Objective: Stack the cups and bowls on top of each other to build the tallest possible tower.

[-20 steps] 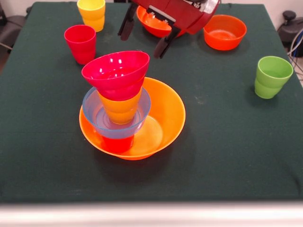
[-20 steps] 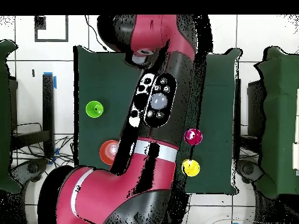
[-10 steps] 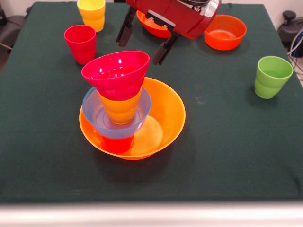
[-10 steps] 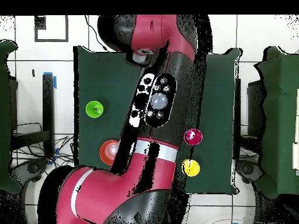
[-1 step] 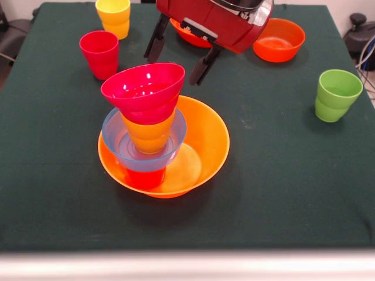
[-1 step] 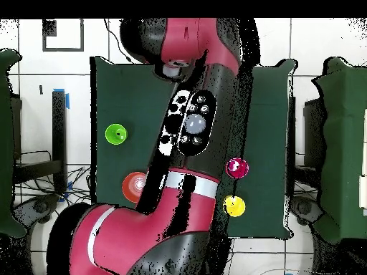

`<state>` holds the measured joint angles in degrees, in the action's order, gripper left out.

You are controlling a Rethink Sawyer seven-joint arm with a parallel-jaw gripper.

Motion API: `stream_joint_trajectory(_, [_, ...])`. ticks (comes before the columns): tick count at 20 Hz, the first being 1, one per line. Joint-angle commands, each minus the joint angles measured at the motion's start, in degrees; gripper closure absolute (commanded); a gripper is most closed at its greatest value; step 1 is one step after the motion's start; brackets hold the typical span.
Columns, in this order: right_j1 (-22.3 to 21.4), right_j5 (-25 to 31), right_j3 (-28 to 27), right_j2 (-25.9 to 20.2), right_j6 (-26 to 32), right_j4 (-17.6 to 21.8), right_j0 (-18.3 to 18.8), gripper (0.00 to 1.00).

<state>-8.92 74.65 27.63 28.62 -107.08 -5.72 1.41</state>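
The tower stands near the table's middle. Its base is a wide orange bowl (image 5: 206, 136) holding a red-orange cup (image 5: 145, 178). On that sit a light blue bowl (image 5: 115, 139), an orange cup (image 5: 150, 133) and, tilted on top, a magenta bowl (image 5: 143, 86). My gripper (image 5: 172, 71) hangs open and empty just behind the top bowl, apart from it. Loose cups stand around: crimson (image 5: 99, 54), yellow (image 5: 113, 16) and green (image 5: 336, 93). In the overhead view the arm (image 6: 188, 132) hides the tower and the gripper.
An orange-red bowl (image 5: 278, 38) sits at the far right, and a red-orange bowl (image 5: 186, 32) lies partly behind the gripper. From above, the green cup (image 6: 115, 133), the orange-red bowl (image 6: 133, 185), the crimson cup (image 6: 237, 167) and the yellow cup (image 6: 234, 206) flank the arm.
The open gripper has come a little nearer to the tower's top bowl. The tower and the loose cups and bowls have not moved.
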Motion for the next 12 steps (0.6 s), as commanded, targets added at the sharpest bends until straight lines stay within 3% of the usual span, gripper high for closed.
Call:
stream_joint_trajectory(1, [4.1,-3.2,5.3,-6.8,-6.4,-0.8,1.3,0.00])
stream_joint_trajectory(12, [4.8,-5.0,5.5,-7.0,-6.2,-0.7,1.6,0.00])
